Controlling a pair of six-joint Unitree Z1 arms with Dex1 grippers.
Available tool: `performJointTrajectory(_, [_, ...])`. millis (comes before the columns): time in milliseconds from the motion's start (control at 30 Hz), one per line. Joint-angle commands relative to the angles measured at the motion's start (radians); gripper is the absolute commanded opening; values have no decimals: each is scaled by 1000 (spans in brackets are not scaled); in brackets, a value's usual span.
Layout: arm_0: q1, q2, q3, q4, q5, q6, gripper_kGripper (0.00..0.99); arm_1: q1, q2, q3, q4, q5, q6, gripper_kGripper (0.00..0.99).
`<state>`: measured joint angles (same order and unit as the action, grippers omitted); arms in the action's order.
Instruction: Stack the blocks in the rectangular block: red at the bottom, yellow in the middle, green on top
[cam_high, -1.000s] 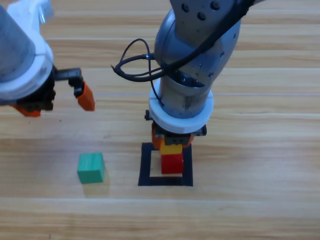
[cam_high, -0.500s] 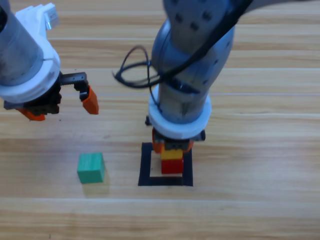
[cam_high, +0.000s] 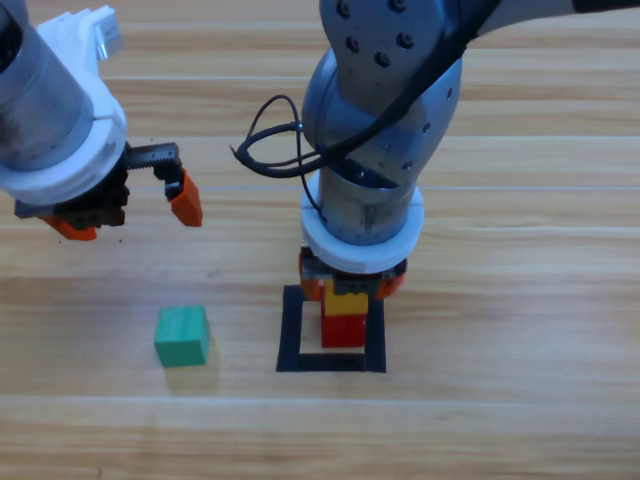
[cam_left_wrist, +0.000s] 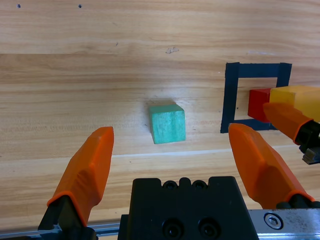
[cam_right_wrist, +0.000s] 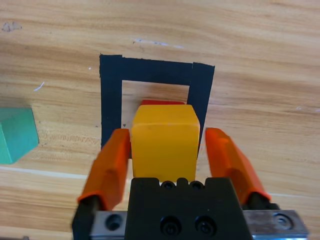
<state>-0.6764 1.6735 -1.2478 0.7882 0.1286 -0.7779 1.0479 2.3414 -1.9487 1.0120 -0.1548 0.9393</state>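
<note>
The red cube (cam_high: 343, 331) sits inside the black tape rectangle (cam_high: 292, 330), and the yellow cube (cam_high: 344, 303) rests on top of it. My right gripper (cam_high: 350, 287) hangs over that stack, open. In the right wrist view its jaws flank the yellow cube (cam_right_wrist: 165, 140), with a gap showing at the right jaw. Only a sliver of the red cube (cam_right_wrist: 160, 102) shows there. The green cube (cam_high: 182, 335) lies alone on the wood, left of the rectangle. My left gripper (cam_high: 125, 215) hovers open above and behind it, holding nothing. In the left wrist view the green cube (cam_left_wrist: 167, 123) lies ahead, between the jaws.
The right arm's thick grey body and its looped black cable (cam_high: 262, 150) rise over the rectangle's far side. Bare wood lies between the green cube and the tape outline (cam_left_wrist: 230, 95).
The right gripper's jaws have spread apart from the yellow cube, which now rests on the red one. The left arm has drifted slightly right.
</note>
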Motion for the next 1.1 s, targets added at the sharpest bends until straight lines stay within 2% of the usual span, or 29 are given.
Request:
performJointTrajectory(33, [14, 48, 25, -20, -9, -14, 974, -26, 10, 4, 14, -12, -10, 990])
performJointTrajectory(200, [14, 51, 30, -29, -14, -12, 973, 23, -125, 42, 13, -14, -53, 990])
performJointTrajectory(333, [15, 63, 76, -78, -24, -14, 973, 69, -310, 120, -6, -55, -82, 990])
performJointTrajectory(400, [14, 72, 110, -112, -30, -17, 973, 78, -429, 228, -85, -62, -108, 990])
performJointTrajectory(533, [14, 109, 140, -136, -20, -35, 973, 78, -683, 530, -339, -35, -178, 990])
performJointTrajectory(600, [12, 130, 143, -139, -12, -43, 973, 70, -757, 606, -355, -42, -211, 990])
performJointTrajectory(800, [-5, 193, 128, -147, -20, -50, 973, 14, -864, 803, -392, -43, -263, 990])
performJointTrajectory(1100, [-31, 215, 110, -147, -32, -47, 973, 14, -861, 898, -454, -45, -277, 990])
